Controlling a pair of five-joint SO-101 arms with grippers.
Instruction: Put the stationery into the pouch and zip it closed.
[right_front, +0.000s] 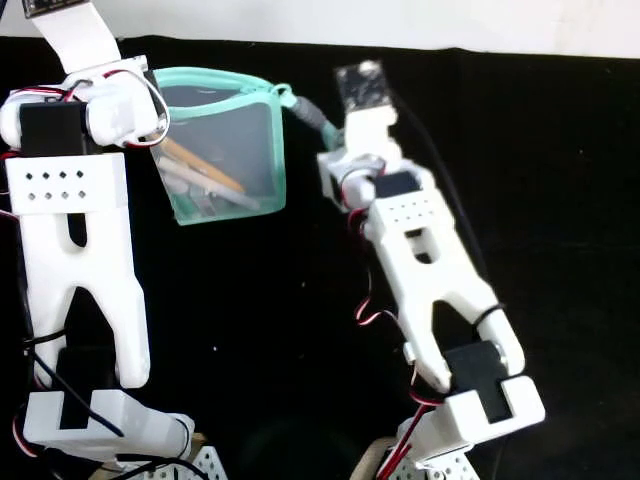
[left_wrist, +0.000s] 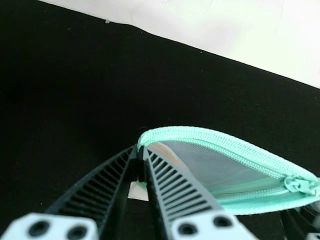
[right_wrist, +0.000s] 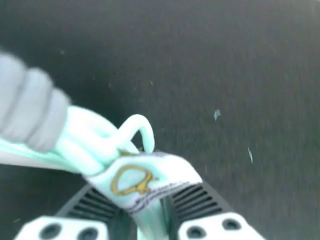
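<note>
Left pincer is clamped shut on the left corner of the pouch, right at the end of the zip. Pouch is at the far side of the black bench, strung between the two arms, mouth open, slider at the end away from the left pincer. Stationery is inside, visible through the mesh. Right pincer is closed on the tab at the pouch's right end, beside a grey pull.

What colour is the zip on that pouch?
The zip is mint green, best seen in the left wrist view.
</note>
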